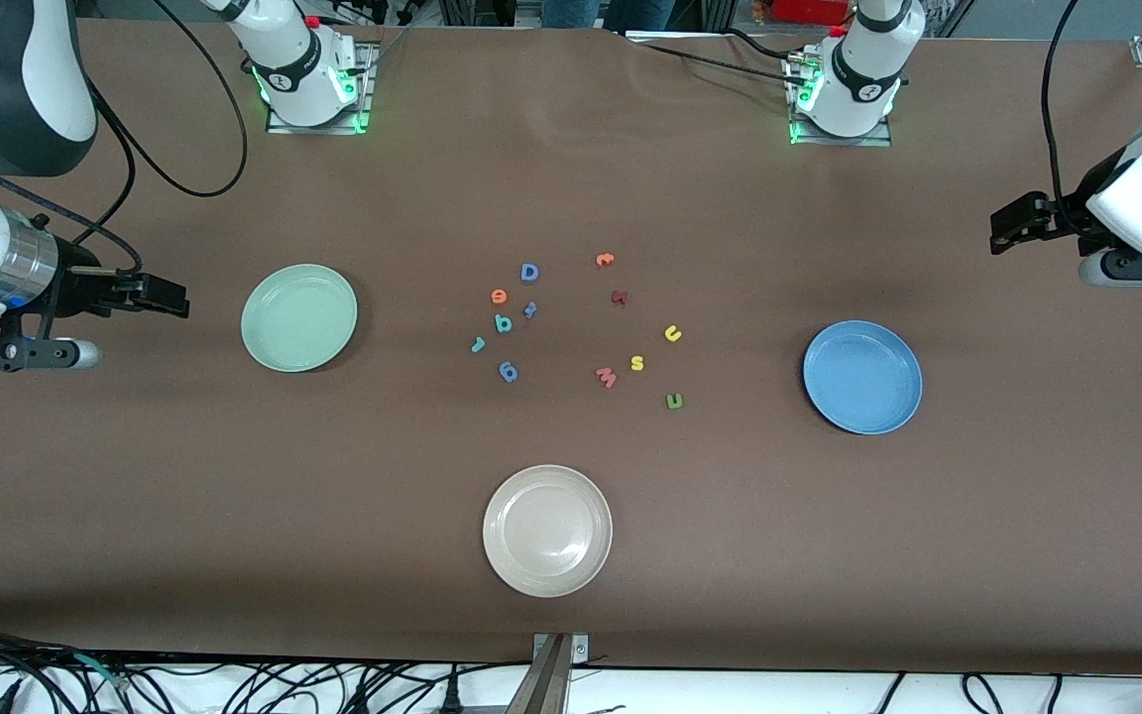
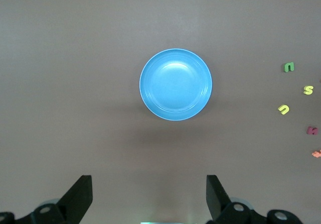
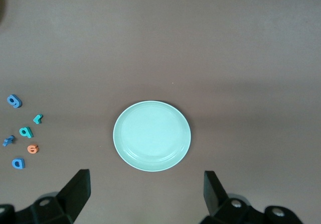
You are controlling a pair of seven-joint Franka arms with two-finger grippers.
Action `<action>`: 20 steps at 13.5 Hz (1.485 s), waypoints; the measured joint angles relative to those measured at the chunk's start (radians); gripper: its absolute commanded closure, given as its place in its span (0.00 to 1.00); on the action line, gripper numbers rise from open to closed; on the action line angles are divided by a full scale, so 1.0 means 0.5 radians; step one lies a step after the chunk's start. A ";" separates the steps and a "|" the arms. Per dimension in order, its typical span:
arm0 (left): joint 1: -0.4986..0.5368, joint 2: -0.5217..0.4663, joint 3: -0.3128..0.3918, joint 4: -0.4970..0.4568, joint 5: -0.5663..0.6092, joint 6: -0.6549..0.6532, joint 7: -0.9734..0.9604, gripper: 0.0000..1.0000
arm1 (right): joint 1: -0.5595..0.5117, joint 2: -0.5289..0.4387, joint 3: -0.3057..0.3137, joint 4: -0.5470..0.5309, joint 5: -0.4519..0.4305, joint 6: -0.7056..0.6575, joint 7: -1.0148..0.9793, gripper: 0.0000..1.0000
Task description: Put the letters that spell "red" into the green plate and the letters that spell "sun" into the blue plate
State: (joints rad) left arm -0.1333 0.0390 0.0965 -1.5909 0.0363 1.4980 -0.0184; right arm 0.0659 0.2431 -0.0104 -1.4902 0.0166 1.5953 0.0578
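Letters sit scattered mid-surface between two plates, nothing sorted yet. Teal r (image 1: 478,344), orange e (image 1: 500,296) and teal d (image 1: 503,322) cluster toward the right arm's end, close to the green plate (image 1: 299,317), which is empty. Yellow s (image 1: 637,363), yellow u (image 1: 672,333) and green n (image 1: 673,401) lie toward the left arm's end, nearer the blue plate (image 1: 862,377), also empty. Mixed in are a blue D (image 1: 529,272), a pink w (image 1: 607,377), a dark red letter (image 1: 620,297) and more. Beige plate (image 1: 547,531) sits nearest the front camera. Left tool (image 1: 1005,226) hangs over the surface at the left arm's end, fingers spread wide, holding nothing. Right tool (image 1: 174,297) waits beside the green plate, spread wide too, nothing in it.
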 measured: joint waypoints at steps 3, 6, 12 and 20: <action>0.000 0.010 0.000 0.000 0.000 0.001 0.000 0.00 | 0.000 0.000 0.000 0.000 0.000 0.002 0.000 0.00; 0.000 0.013 0.000 0.000 0.000 0.002 0.000 0.00 | 0.000 0.000 0.000 0.000 -0.004 0.003 0.000 0.00; -0.001 0.020 0.000 0.000 0.000 0.019 0.000 0.00 | 0.000 0.000 -0.003 0.000 -0.033 0.003 0.000 0.00; 0.004 0.020 0.001 0.005 0.000 0.022 0.000 0.00 | 0.000 0.000 -0.004 0.000 -0.033 0.003 0.000 0.01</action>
State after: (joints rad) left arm -0.1314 0.0490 0.0969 -1.5886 0.0362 1.5092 -0.0183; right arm 0.0659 0.2431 -0.0125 -1.4902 -0.0001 1.5967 0.0579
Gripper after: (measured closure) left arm 0.000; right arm 0.004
